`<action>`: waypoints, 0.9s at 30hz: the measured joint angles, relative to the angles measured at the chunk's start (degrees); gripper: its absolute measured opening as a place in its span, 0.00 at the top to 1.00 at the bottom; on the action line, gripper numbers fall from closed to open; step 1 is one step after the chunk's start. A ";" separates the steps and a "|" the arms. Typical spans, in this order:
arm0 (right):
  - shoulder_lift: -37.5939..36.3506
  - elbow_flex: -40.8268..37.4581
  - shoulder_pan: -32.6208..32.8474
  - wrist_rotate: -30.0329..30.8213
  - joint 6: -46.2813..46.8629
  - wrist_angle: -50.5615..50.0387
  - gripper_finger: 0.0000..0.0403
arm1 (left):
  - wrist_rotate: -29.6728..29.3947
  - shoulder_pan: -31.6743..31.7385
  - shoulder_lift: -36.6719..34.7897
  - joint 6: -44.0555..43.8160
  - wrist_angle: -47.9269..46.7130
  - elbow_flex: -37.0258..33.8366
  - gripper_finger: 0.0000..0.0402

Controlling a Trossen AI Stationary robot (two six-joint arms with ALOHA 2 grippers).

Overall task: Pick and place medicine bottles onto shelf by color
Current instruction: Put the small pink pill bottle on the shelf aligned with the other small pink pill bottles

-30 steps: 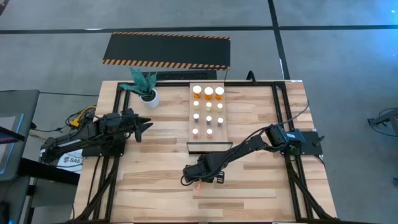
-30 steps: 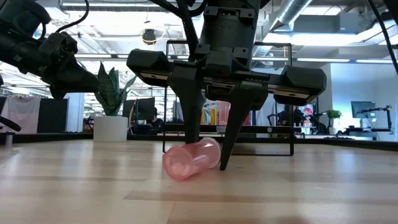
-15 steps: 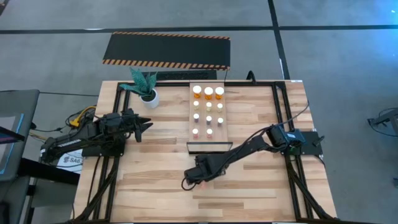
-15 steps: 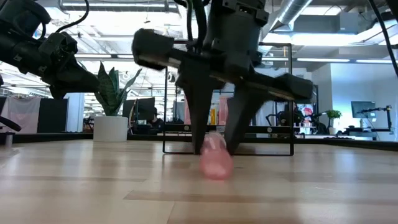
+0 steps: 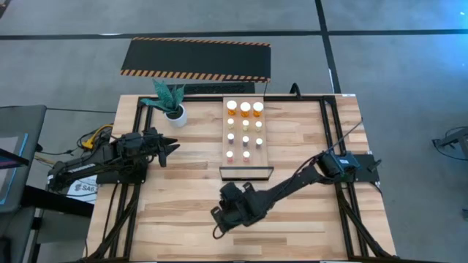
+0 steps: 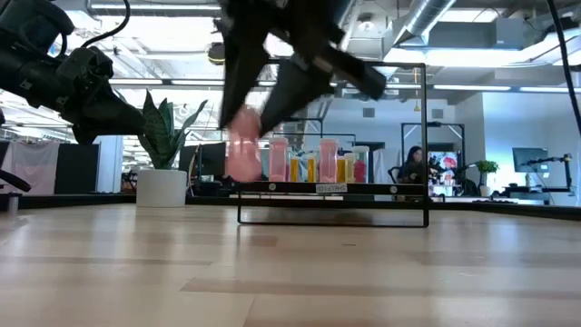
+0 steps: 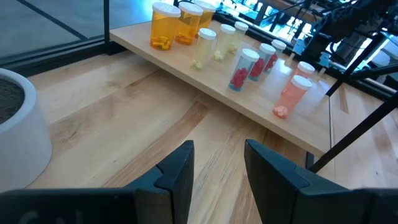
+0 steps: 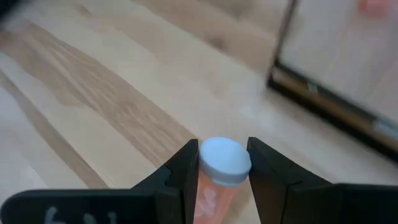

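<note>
A white pot (image 5: 176, 114) with a green plant (image 5: 167, 95) was seen on the plank tabletop (image 5: 175, 212); a black mat (image 5: 196, 58) with striped orange edges was laid on the floor beyond.

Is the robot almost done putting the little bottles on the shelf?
Nearly, it seems. Eleven or so medicine bottles already stand on the shelf. The right gripper is shut on a pink bottle, lifted off the table. No other loose bottles show. The left gripper waits near the plant.
</note>
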 joint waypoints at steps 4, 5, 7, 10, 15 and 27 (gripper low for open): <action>0.14 0.02 2.29 9.51 -4.95 3.05 0.67 | 0.00 0.01 0.00 0.00 0.00 0.02 0.68; 0.28 0.02 2.74 11.29 -5.75 3.69 0.67 | 0.00 0.02 0.00 0.00 -0.02 0.02 0.68; 0.42 0.02 3.56 13.94 -6.56 4.18 0.68 | 0.00 -0.01 0.00 0.00 0.00 0.00 0.68; 0.39 0.02 4.27 16.41 -6.54 4.97 0.68 | 0.00 0.00 0.00 0.00 0.00 0.00 0.68; 0.39 0.02 4.86 18.36 -6.52 5.60 0.68 | 0.00 0.00 0.00 0.00 0.00 0.00 0.68; 0.37 -6.10 7.18 26.04 -7.64 10.99 0.68 | 0.00 0.01 0.00 0.00 -0.01 0.01 0.68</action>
